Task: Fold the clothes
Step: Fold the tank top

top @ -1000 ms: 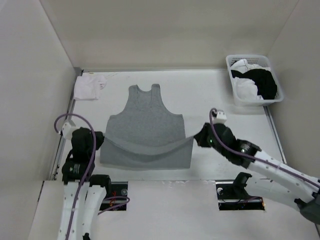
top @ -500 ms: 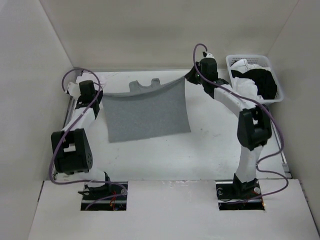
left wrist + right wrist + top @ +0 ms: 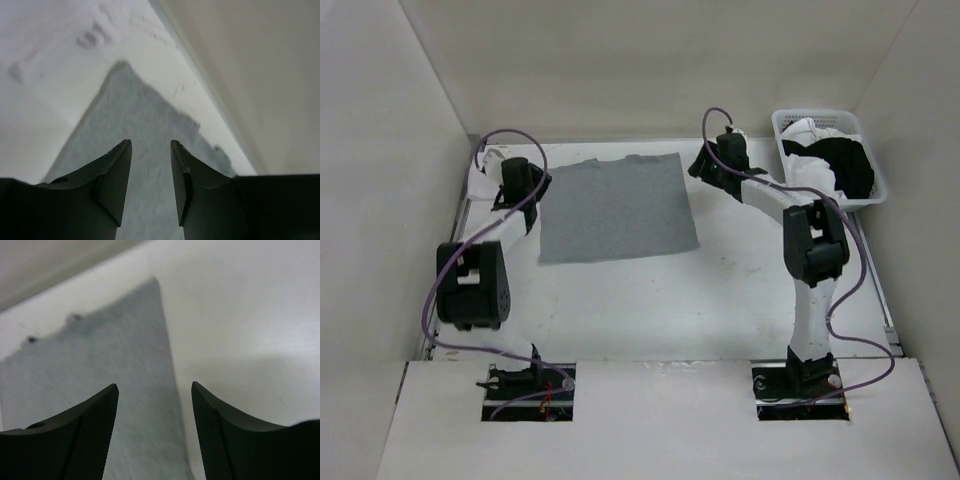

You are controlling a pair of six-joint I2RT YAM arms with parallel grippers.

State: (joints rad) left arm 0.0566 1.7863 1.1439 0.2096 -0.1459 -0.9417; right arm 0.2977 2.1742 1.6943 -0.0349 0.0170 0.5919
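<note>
The clothes [image 3: 615, 205], a plain grey shirt, lie flat as a folded rectangle at the far middle of the table. My left gripper [image 3: 538, 185] hovers at the fold's far left corner. In the left wrist view it [image 3: 151, 145] stands open, with the grey fabric [image 3: 125, 115] lying loose under the jaws. My right gripper [image 3: 700, 165] is at the far right corner. It [image 3: 155, 387] is open too, above the fabric's right edge [image 3: 100, 365], and nothing is held between its fingers.
A white basket [image 3: 782, 125] with black and white garments [image 3: 835, 165] stands at the far right. A small white cloth [image 3: 480, 180] lies at the far left, partly behind the left arm. Walls close in the table at the back and sides.
Both grippers carried the shirt's near hem up and over to the far edge, folding it in half. They then opened and let the fabric go.
</note>
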